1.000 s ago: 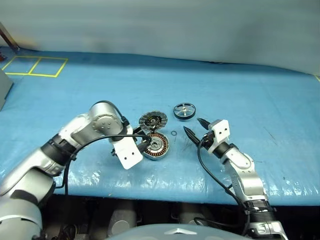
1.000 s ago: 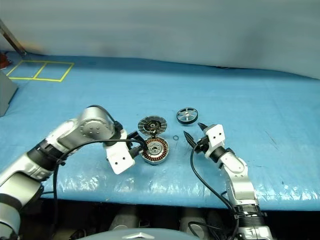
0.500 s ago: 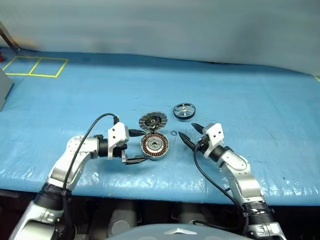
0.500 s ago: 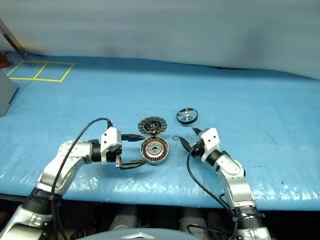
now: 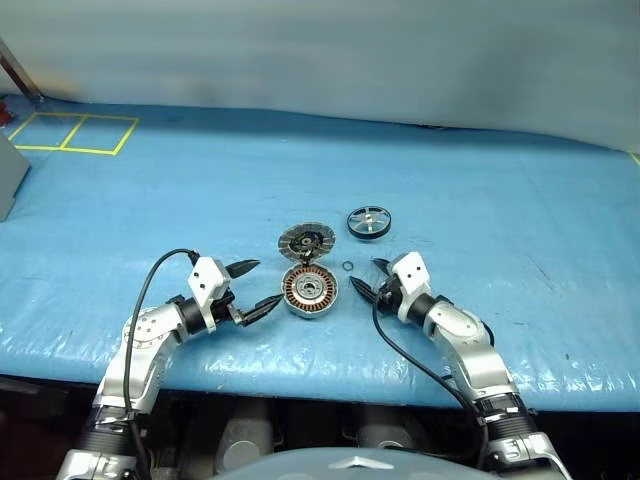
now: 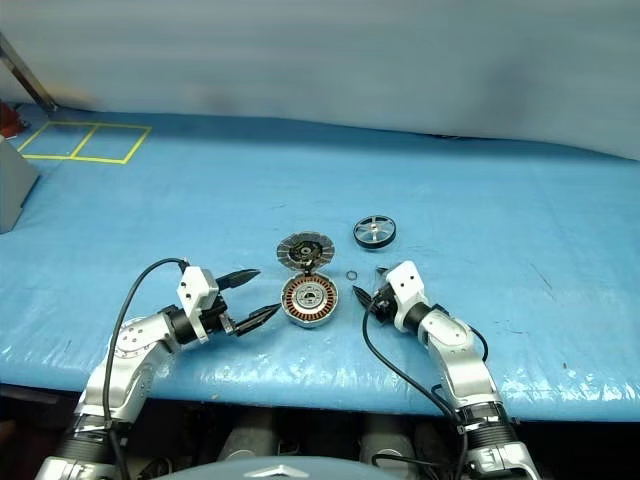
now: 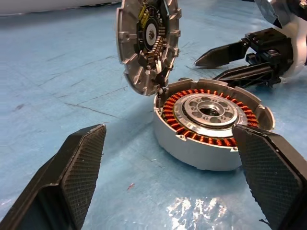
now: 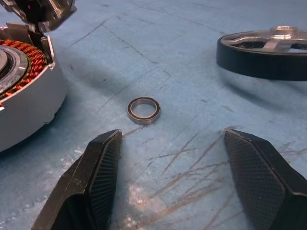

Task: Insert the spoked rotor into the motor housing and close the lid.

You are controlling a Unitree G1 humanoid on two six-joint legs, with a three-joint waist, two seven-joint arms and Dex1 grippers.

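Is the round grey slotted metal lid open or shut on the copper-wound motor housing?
Open: the lid stands tilted up beside the housing, windings exposed.

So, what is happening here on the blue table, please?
A two-armed robot is assembling a small motor. The motor housing lies open, its lid tilted up behind it. The spoked rotor lies apart on the blue table, not yet inserted, with a small loose ring nearby. The left gripper and right gripper, both open and empty, flank the housing.

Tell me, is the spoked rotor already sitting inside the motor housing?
No. The spoked rotor lies on the blue table apart from the motor housing, whose copper windings are still exposed.
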